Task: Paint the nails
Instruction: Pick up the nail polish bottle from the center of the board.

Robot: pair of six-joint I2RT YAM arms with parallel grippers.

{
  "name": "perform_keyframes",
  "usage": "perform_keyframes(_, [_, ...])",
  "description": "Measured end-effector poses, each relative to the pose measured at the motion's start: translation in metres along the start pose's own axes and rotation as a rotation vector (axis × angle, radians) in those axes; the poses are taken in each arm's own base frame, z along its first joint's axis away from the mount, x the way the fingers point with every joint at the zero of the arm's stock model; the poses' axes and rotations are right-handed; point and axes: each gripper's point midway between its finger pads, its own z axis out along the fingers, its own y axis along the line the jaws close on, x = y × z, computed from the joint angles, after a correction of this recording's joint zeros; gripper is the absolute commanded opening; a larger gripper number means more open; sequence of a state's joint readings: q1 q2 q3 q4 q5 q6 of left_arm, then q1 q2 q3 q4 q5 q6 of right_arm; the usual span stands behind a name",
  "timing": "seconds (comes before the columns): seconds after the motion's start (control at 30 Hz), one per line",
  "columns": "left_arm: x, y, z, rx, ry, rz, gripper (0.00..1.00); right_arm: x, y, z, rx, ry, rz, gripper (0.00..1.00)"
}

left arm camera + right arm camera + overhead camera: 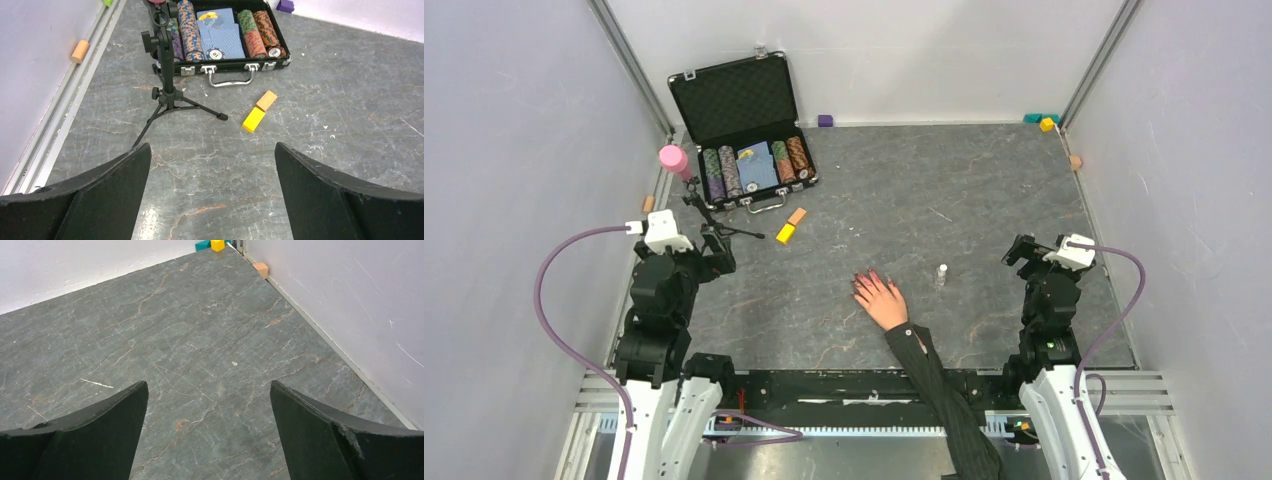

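- Both end effectors sit closest to the wrist cameras. The left end effector (212,152) and the right end effector (208,387) are fully released, jaws spread wide, nothing between them. Each is parked at its own side of the counter, apparently to leave the middle free for the hand.
- White walls (874,50) with aluminium corner rails enclose the work area on three sides.
- Counter (984,190): dark grey stone-pattern surface, matte, with pale veins and a few light specks.
- Poker chip case (744,130): open at the far left, lid raised, chip stacks and cards inside, well apart from the hand and not needed for the task.
- Human hand (883,300): lies palm down at centre, between the arms, its pinstriped sleeve (939,385) entering from the near edge. Fingers point away from the bases, likely so that either arm can reach them.
- Mini tripod (167,75): upright in front of the case, just ahead of the left end effector.
- Clear bottle (941,276): upright, white cap on, just right of the hand and nearer the right arm, which is probably meant to take it.
- Yellow block (253,119) and orange block (266,100): touching, near the case handle.
- Nails (864,281): facing up at the fingertips, showing reddish-pink.
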State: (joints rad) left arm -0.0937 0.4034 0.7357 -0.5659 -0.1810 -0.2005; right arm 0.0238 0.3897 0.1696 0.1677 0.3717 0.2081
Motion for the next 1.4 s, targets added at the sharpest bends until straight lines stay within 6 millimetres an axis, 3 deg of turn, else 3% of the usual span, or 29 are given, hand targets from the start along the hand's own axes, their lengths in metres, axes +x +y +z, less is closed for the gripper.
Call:
perform_keyframes(0.37, [0.005,0.004,0.006,-0.03,0.027,0.007,1.0,-0.002,0.001,-0.001,-0.011,-0.009,-0.005,0.98])
perform_keyframes(0.6, [0.027,-0.002,0.022,-0.012,0.143,0.027,1.0,0.0,0.016,0.0,-0.097,0.003,-0.032,0.98])
perform_keyframes(0.7, [0.037,-0.02,0.025,0.067,0.192,0.042,1.0,0.009,0.024,0.003,-0.137,0.038,-0.049,0.98])
perform_keyframes(0.87, [0.05,-0.06,0.021,0.219,0.249,0.124,1.0,0.043,0.029,0.005,-0.175,0.177,-0.1,0.93])
perform_keyframes(0.97, [0.041,-0.081,0.025,0.28,0.258,0.152,1.0,0.056,0.035,0.002,-0.209,0.248,-0.115,0.9])
perform_keyframes(1.2, [-0.016,-0.149,0.06,0.463,0.191,0.114,1.0,0.077,0.064,-0.019,-0.317,0.362,-0.149,0.79])
perform_keyframes(1.3, [-0.015,-0.162,0.066,0.511,0.201,0.112,1.0,0.083,0.073,-0.029,-0.35,0.402,-0.165,0.76])
perform_keyframes(1.4, [-0.003,-0.16,0.068,0.505,0.231,0.119,1.0,0.085,0.081,-0.038,-0.374,0.435,-0.179,0.72])
